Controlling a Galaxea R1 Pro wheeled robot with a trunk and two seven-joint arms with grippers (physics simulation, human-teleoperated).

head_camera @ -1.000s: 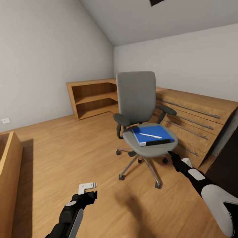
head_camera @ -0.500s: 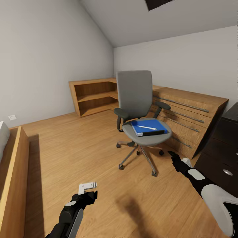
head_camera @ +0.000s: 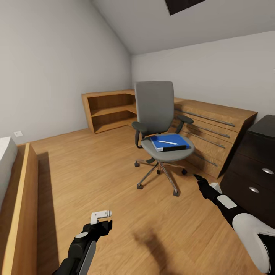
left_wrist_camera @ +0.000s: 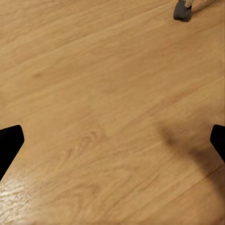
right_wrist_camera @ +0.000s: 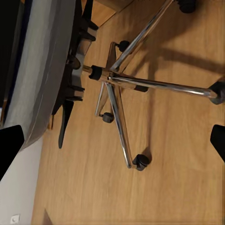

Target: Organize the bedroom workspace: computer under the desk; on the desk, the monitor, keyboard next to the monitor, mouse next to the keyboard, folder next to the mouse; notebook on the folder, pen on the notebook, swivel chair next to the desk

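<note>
A grey swivel chair [head_camera: 154,107] stands on the wooden floor in the middle of the head view. On its seat lies a blue folder [head_camera: 178,139] with a dark edge, and a white pen [head_camera: 167,142] rests on top; I cannot tell whether a notebook sits between them. My left gripper [head_camera: 101,218] hangs open low over bare floor, well short of the chair. My right gripper [head_camera: 199,179] is open too, near the chair's base [right_wrist_camera: 112,77]. The left wrist view catches one caster [left_wrist_camera: 182,9].
A low wooden bookshelf [head_camera: 109,110] fills the far corner. A slanted wooden drawer unit [head_camera: 214,130] runs along the right wall, with a dark dresser [head_camera: 254,164] beside it. A wooden bed frame [head_camera: 19,198] borders the left. Open floor lies between me and the chair.
The whole view has shifted back from the chair, which now looks smaller. The dark dresser and the bed have come further into view. Both arms keep their pose.
</note>
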